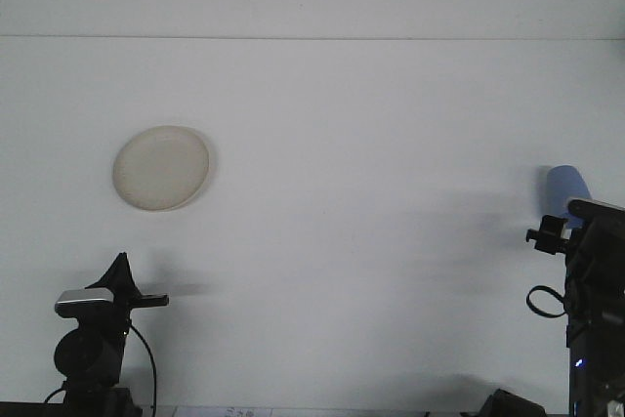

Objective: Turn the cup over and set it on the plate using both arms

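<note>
Cup [564,186] sits partly hidden behind right arm [594,280].

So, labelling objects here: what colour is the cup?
Light blue cup, seen in the front view, partly behind the right arm.

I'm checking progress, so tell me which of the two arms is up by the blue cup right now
The right arm, at the frame's right edge. It partly covers the blue cup. The left arm sits low near the table's front, below the plate.
</note>
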`<state>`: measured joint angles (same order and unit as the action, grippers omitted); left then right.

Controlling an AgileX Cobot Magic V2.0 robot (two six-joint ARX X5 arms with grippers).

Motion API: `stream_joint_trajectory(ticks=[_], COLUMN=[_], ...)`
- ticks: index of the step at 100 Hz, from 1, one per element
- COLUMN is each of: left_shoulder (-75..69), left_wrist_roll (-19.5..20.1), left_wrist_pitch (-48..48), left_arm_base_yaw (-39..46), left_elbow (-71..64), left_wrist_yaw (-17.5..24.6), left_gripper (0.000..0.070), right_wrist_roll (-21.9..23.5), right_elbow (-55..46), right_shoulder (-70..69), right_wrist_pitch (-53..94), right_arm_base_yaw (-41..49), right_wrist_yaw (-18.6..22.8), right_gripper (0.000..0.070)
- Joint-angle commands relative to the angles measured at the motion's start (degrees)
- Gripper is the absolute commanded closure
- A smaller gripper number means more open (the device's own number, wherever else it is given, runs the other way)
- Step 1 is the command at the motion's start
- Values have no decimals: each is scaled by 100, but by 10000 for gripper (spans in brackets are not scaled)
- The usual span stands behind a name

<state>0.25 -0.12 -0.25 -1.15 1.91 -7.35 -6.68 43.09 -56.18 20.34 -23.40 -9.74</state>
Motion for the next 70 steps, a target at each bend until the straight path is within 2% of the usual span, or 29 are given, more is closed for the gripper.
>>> stream_joint_trajectory(ticks=[1,19,40,60,70], left_shoulder=[-7,-7,-7,-7,-7], left_wrist_roll=[-39,-39,-39,-39,-39], left_wrist_pitch=[66,66,66,66,66], left_arm_base_yaw=[7,7,7,7,7], left_elbow=[-111,-111,-111,-111,-111], left_wrist_yaw=[-7,-7,-7,-7,-7], left_gripper=[685,685,685,685,685], right_wrist_roll=[-219,-238,-411,-562,-647], right_elbow=[72,72,72,72,72], right_shoulder=[-387,-1292,-2072,-2817,-3136], right_wrist_pitch=[-120,-643,-1644,-2428,-2903], right_arm_base_yaw=[-275,-1115,-1554,-1694,-1709], right_wrist_yaw=[129,1134,1910,2306,2402], right_gripper=[176,182,182,185,263])
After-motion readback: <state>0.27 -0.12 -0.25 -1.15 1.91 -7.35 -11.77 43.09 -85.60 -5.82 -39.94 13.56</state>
